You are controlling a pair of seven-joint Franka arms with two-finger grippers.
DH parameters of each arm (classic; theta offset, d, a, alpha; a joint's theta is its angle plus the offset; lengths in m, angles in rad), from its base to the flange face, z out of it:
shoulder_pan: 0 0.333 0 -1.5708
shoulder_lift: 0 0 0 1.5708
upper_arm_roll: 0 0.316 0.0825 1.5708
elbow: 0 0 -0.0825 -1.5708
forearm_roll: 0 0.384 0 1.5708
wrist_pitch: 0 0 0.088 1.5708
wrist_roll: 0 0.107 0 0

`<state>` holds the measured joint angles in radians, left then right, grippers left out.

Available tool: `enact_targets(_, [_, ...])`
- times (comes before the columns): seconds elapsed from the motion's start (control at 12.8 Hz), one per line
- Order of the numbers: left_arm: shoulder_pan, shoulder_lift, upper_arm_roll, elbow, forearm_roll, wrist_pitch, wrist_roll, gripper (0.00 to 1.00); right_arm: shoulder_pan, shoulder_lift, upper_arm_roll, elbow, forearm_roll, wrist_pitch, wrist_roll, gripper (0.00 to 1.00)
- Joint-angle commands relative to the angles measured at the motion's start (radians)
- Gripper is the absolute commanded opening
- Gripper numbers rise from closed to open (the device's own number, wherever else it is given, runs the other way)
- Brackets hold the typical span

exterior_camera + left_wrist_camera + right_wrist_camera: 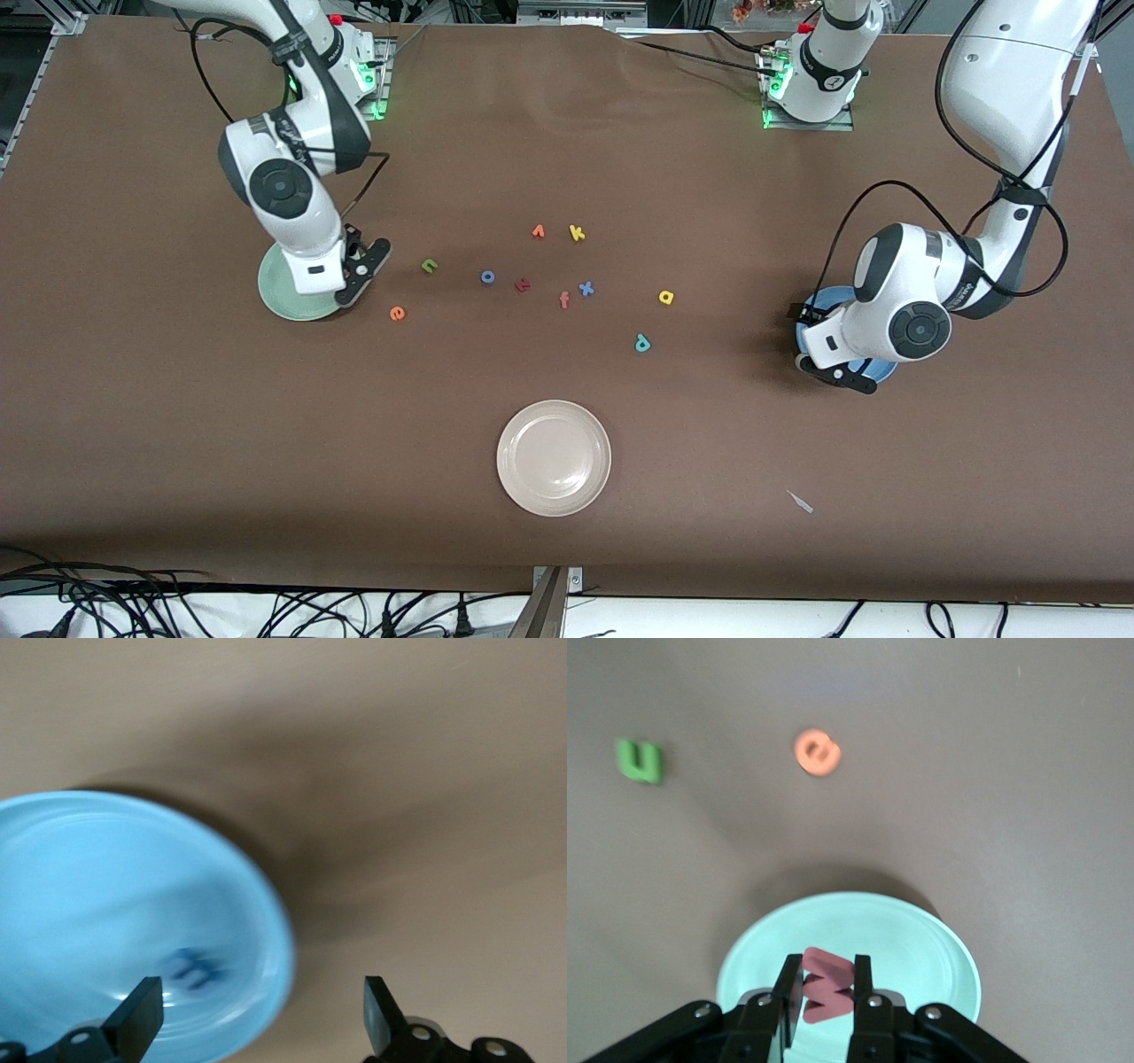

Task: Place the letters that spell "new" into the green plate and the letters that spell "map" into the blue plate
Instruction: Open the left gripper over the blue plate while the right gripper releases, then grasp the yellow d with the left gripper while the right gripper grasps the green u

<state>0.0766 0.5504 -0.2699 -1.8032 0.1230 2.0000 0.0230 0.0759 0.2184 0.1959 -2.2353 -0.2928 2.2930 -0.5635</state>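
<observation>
Blue plate [106, 868] glossy, smooth; table [177, 425] matt brown; letters foam-like.

- Left gripper [261, 1014]: jaws spread wide, two dark fingertips [142, 1014] in view, nothing between them.
- Blue plate [53, 868]: round, pale blue with raised rim, resting on the desk [399, 753]; partly under the gripper.
- Blue m [195, 967]: lying inside the plate near its rim, just beside one fingertip, blurred.
- Desk: plain brown surface, a dark shadow cast beside the plate.
</observation>
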Motion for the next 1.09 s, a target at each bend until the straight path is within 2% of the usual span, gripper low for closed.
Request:
enact_targets(0.0, [-0.021,-0.018,-0.086,-0.021,-0.026,0.034,-0.231,1.00,-0.004,0.004,-0.055,-0.101,-0.008,0.141,-0.044,0.00])
enact_targets(0.08, [-0.020,-0.018,-0.116,-0.033,-0.026,0.057,-0.303,1.00,-0.005,0.006,-0.068,-0.128,-0.008,0.179,-0.042,0.00])
enact_targets(0.16, [-0.021,-0.027,-0.142,-0.057,-0.023,0.090,-0.357,1.00,-0.005,0.006,-0.081,-0.157,-0.008,0.221,-0.042,0.11])
enact_targets(0.23, [-0.024,-0.041,-0.158,-0.096,-0.022,0.142,-0.397,1.00,-0.005,0.007,-0.084,-0.180,-0.006,0.253,-0.039,0.84])
enact_targets(0.31, [-0.024,-0.062,-0.181,-0.148,-0.017,0.214,-0.437,1.00,-0.005,0.007,-0.093,-0.187,-0.006,0.261,-0.036,0.99])
enact_targets(0.47, [-0.032,-0.079,-0.225,-0.250,-0.006,0.374,-0.520,1.00,-0.004,-0.011,-0.089,-0.182,-0.006,0.243,-0.027,1.00])
enact_targets(0.55, [-0.067,-0.079,-0.229,-0.268,0.027,0.402,-0.575,1.00,-0.004,-0.020,-0.084,-0.179,-0.003,0.223,-0.023,1.00])
enact_targets(0.7, [-0.122,-0.066,-0.230,-0.268,0.140,0.410,-0.731,1.00,-0.004,-0.024,-0.020,-0.170,0.007,0.212,0.055,0.99])
enact_targets(0.86, [-0.164,-0.043,-0.232,-0.269,0.203,0.436,-0.817,1.00,-0.004,-0.033,0.077,-0.167,0.007,0.203,0.265,0.99])
enact_targets(1.02, [-0.179,-0.014,-0.232,-0.268,0.245,0.453,-0.839,1.00,-0.002,-0.022,0.147,-0.164,0.006,0.209,0.560,0.99])
